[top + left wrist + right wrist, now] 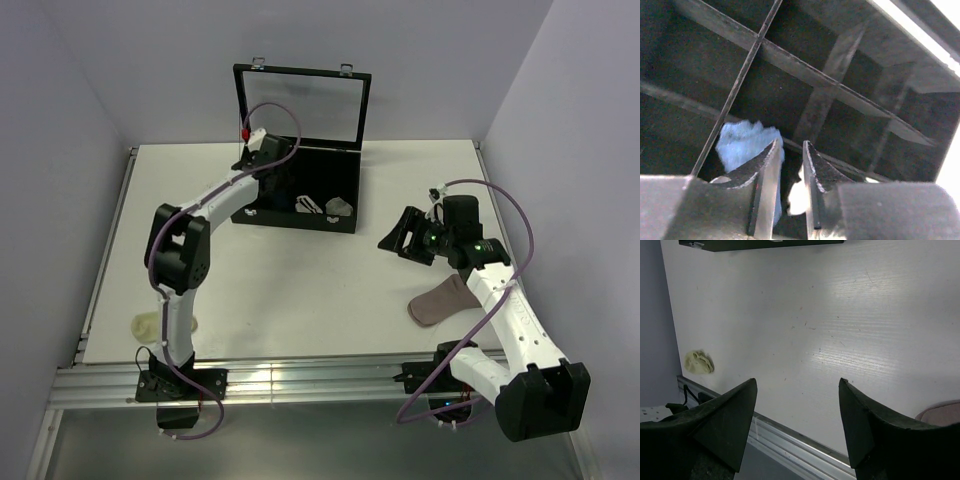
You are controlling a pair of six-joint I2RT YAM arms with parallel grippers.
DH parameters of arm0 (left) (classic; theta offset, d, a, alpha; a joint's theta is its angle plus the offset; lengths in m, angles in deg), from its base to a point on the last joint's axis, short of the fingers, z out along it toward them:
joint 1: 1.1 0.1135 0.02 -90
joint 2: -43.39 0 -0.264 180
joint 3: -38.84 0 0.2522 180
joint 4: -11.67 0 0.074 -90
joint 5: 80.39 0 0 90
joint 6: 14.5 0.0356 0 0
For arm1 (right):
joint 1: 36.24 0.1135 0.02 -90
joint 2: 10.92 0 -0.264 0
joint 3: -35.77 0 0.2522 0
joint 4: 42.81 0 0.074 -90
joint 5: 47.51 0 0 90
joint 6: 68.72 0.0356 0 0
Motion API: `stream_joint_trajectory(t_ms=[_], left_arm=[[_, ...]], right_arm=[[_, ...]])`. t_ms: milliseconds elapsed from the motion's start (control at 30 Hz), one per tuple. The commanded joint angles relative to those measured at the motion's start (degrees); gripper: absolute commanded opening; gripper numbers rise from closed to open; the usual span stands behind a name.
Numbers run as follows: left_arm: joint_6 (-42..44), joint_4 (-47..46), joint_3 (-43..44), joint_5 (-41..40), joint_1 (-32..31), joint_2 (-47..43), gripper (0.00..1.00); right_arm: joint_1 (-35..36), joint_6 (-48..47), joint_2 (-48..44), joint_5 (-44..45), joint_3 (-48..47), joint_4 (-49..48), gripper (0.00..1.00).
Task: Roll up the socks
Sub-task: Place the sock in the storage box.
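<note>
- Now, your left gripper (791, 145) has its jaws a narrow slit apart, pointing down into a compartment of the black box (300, 222).
- Low in that slit a white scrap (797, 197) shows; you cannot tell from the wrist view whether the jaws pinch it or only hang over it.
- Just at 9 o'clock of the left finger, a blue sock (742, 142) lies bunched in the same compartment, touching the finger's outer side.
- Around it, the dark dividers (790, 60) cross and split the box into cells.
- Your right gripper (797, 381) has its jaws spread wide, hovering over the bare white table (300, 290) at about 3 o'clock of the table's middle.
- At 5 o'clock from those jaws, a grey-brown sock (440, 300) lies flat and unrolled on the table, partly under your right forearm.
- From above, the box sits at 12 o'clock on the table with its lid (300, 72) standing upright behind it.
- Toward the box's right end you see a white roll (308, 204) and a grey roll (340, 206) side by side.
- At 8 o'clock, beside your left arm's base, a pale yellowish bundle (150, 325) rests near the table edge.
</note>
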Motion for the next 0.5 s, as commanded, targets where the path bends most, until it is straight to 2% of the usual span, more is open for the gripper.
stream_joint_trajectory(t_ms=[0,133,267,400,467], left_arm=[[2.1,-1.4,3.3,-1.4,0.2,3.9,0.28],[-0.3,1.0,1.5,-2.4,0.4,5.1,0.27],[-3.2,2.4,-1.7,-3.7,0.4,4.0,0.25],[-7.4,8.2,-3.1,-6.0,0.4,3.3,0.2],[-8.7,7.7,-5.2,-6.0,0.3,1.1,0.19]], right_arm=[[-0.4,-0.3,-0.3,-0.6,0.5,-1.8,0.73],[-0.5,-0.5,-0.4,-0.1,0.5,-1.2,0.73],[-0.5,-0.5,-0.4,0.2,0.7,-1.1,0.73],[-0.6,-0.2,0.2,-0.1,0.4,-1.1,0.73],[-0.5,-0.3,0.2,0.0,0.1,-0.8,0.73]])
